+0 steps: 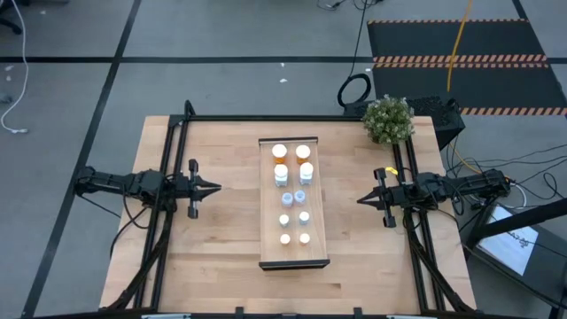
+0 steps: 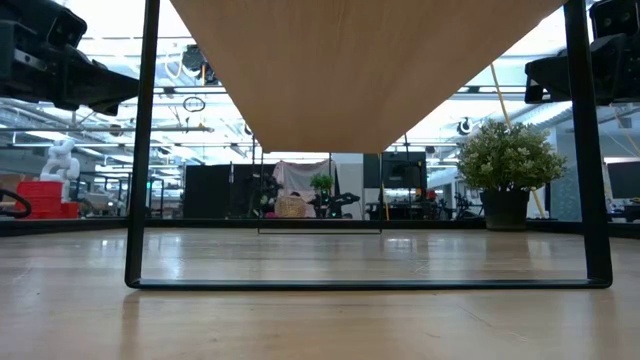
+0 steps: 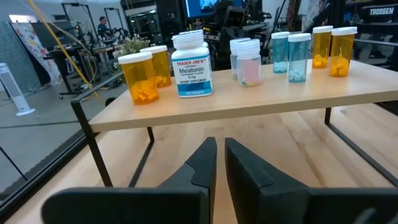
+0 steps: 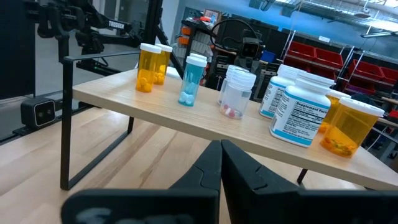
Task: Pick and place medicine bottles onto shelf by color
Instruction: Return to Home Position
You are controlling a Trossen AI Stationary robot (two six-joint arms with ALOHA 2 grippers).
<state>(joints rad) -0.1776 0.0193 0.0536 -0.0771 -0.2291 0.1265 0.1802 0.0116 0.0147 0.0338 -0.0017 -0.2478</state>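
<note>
Grey floor point(image 1: 80, 53) marked with black tape surrounds the wooden table point(image 1: 221, 257). At the table's middle stands the shelf point(image 1: 294, 255), a long light-wood board on black legs, running near to far. All the bottles point(image 1: 299, 195) in view stand on it in two rows, upright with white caps.

- Far end: large orange bottles point(image 3: 142, 78).
- Next: a white bottle point(image 3: 191, 65) labelled "TRADER JOE'S Melatonin"; the smaller print is not legible. Seen from the right wrist, another white bottle point(image 4: 298, 106) shows a panel headed "Supplement Facts".
- Middle: clear bottles point(image 3: 249, 63) and blue ones point(image 3: 297, 57).
- Near end: two small orange bottles point(image 3: 339, 51), side by side.

The left claw point(image 1: 215, 187) hangs left of the shelf, well apart from it, its fingers nearly shut and holding nothing. The right claw point(image 1: 361, 200) hangs right of the shelf, likewise apart, fingers pressed together and empty.

A potted plant point(image 1: 388, 119) sits at the table's far right corner. A sign point(image 3: 379, 11) in the room behind reads "TROSSEN", partly cut off.
</note>
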